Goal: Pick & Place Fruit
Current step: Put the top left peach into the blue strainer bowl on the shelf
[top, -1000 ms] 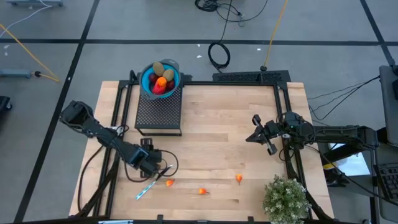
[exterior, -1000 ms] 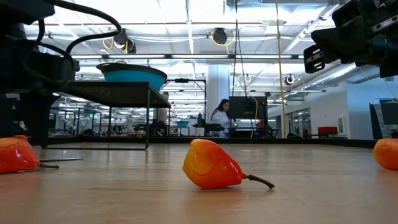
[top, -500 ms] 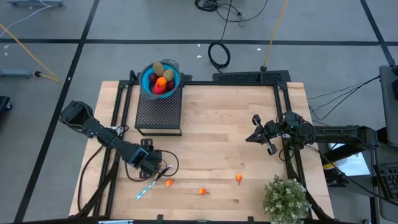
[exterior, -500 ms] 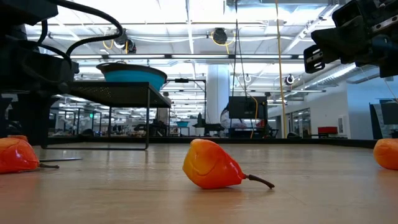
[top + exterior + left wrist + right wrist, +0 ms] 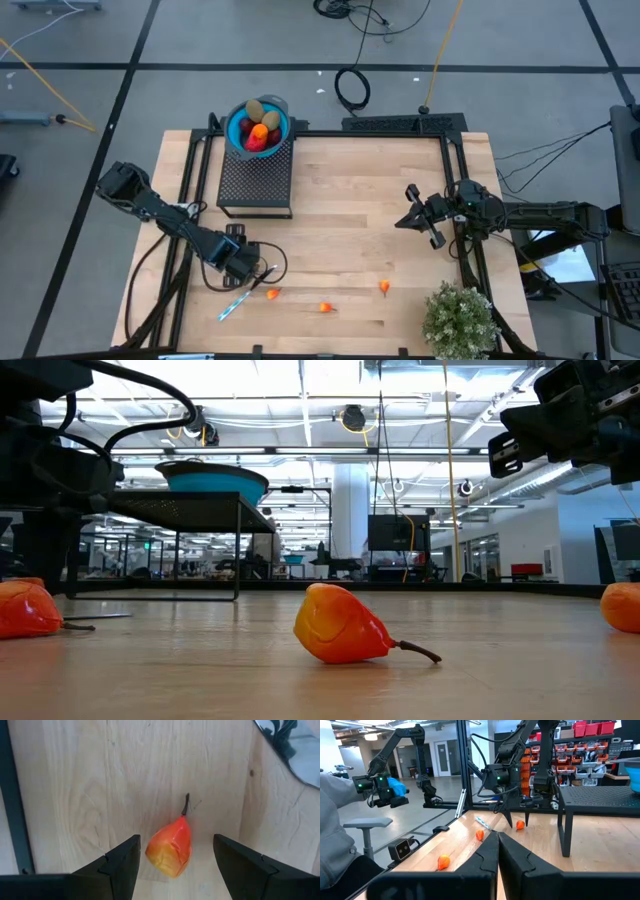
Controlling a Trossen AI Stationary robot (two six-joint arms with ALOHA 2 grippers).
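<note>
Three small orange pear-shaped fruits lie on the wooden table near its near edge [image 5: 272, 293], [image 5: 324, 307], [image 5: 384, 287]. More fruit, dark red, olive-brown and orange, sits in a blue bowl [image 5: 258, 125] on a black mesh rack [image 5: 256, 180]. My left gripper [image 5: 258, 272] hangs open just above the leftmost orange fruit [image 5: 170, 850]. Its fingers stand on either side of the fruit without touching it, and the fruit's stem points away. My right gripper [image 5: 420, 215] waits shut [image 5: 497, 845] above the table's right side.
A thin silver-blue stick [image 5: 235, 303] lies left of the leftmost fruit. A bushy green plant [image 5: 460, 318] stands at the table's near right corner. Black frame rails [image 5: 452, 150] run along the table's edges. Bare wood lies between rack and right arm.
Both arms and the fruit have kept their places. A person seen in the room behind the table in the low view has gone from sight.
</note>
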